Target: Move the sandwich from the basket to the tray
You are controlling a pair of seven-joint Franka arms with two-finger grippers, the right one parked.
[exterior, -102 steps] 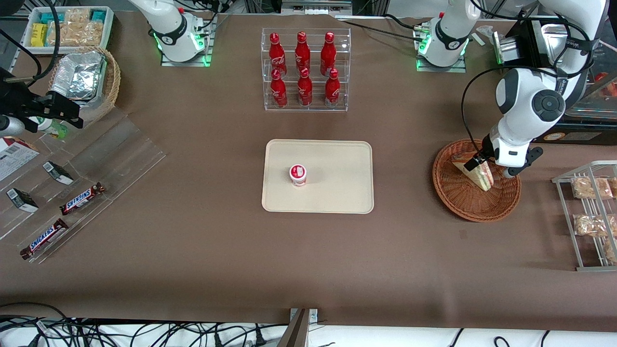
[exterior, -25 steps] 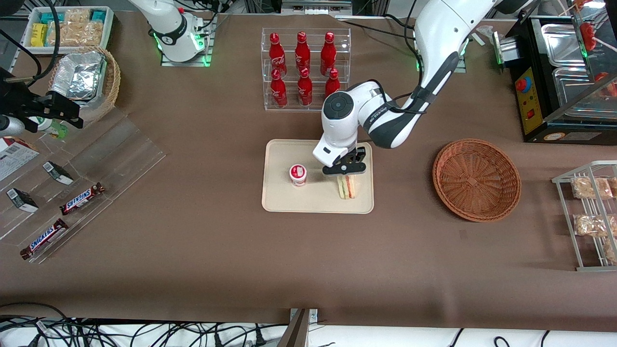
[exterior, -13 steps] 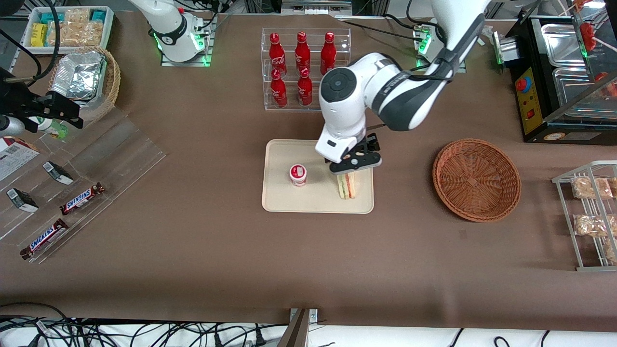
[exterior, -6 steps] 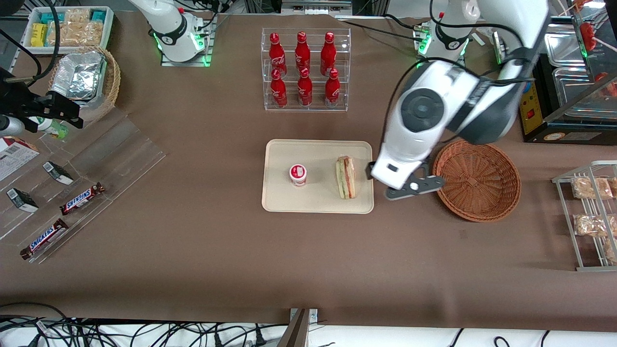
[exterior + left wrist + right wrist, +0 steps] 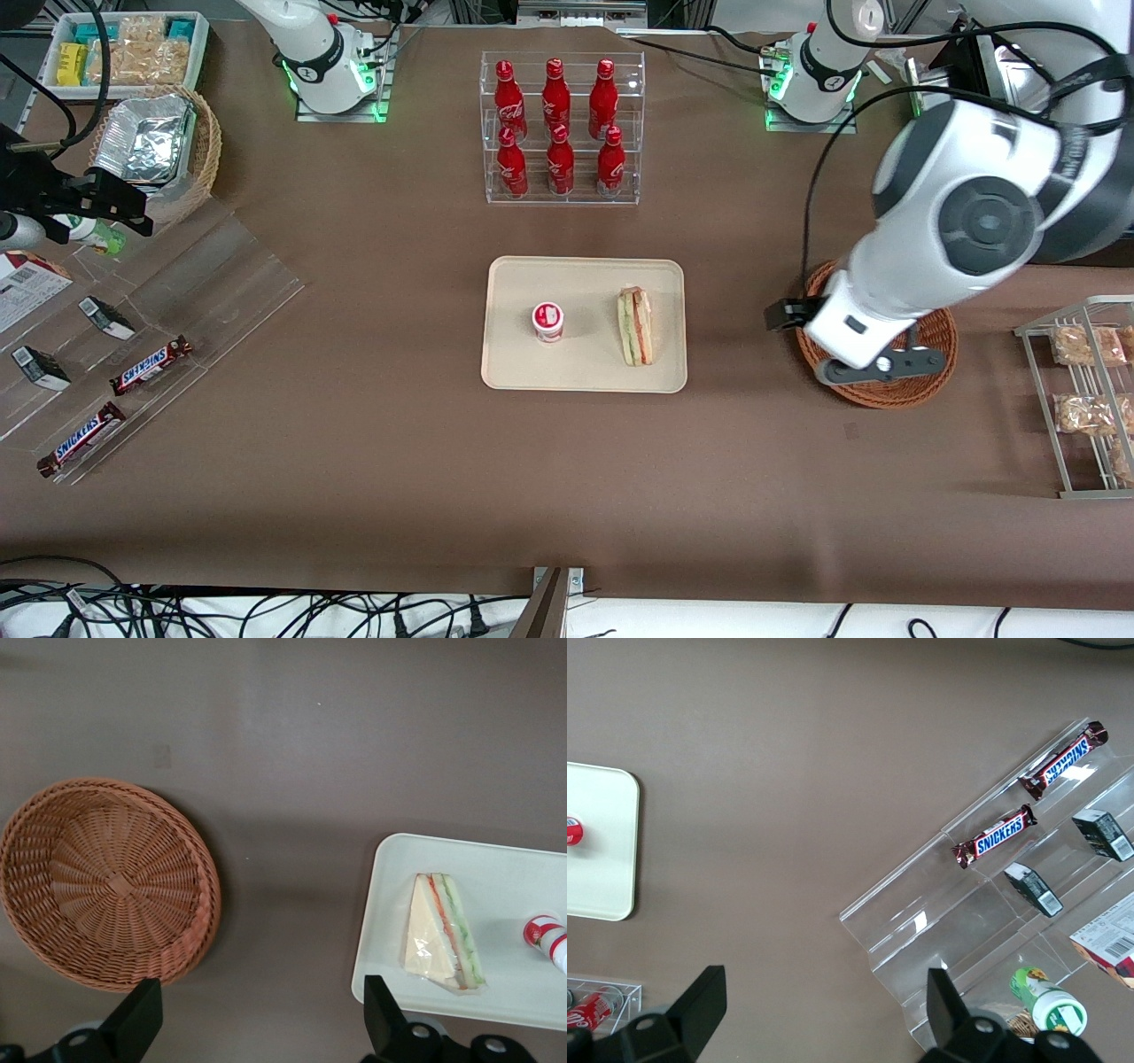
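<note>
- We are looking at the sandwich (image 5: pixel 635 326), and it is lying flat on the tray (image 5: pixel 585 377), near the tray edge that faces the basket (image 5: pixel 930 390).
- We think it is lying there because that is where the job wants it, so the job looks done.
- Our gripper (image 5: pixel 257 1028) is hanging high over the table between the basket and the tray, with its two fingers (image 5: pixel 137 1017) wide apart and nothing between them.
- We think it is staying up there, well apart from the sandwich, so it is not bumping the food.
- We are seeing nothing inside the basket (image 5: pixel 106 881); only its woven bottom is showing.
- The tray (image 5: pixel 390 904) is holding two things: the sandwich (image 5: pixel 440 932) and a small white cup with a red lid (image 5: pixel 547 321), standing apart from each other.
- The clear rack (image 5: pixel 562 128), farther from the front camera than the tray, is holding six red bottles.
</note>
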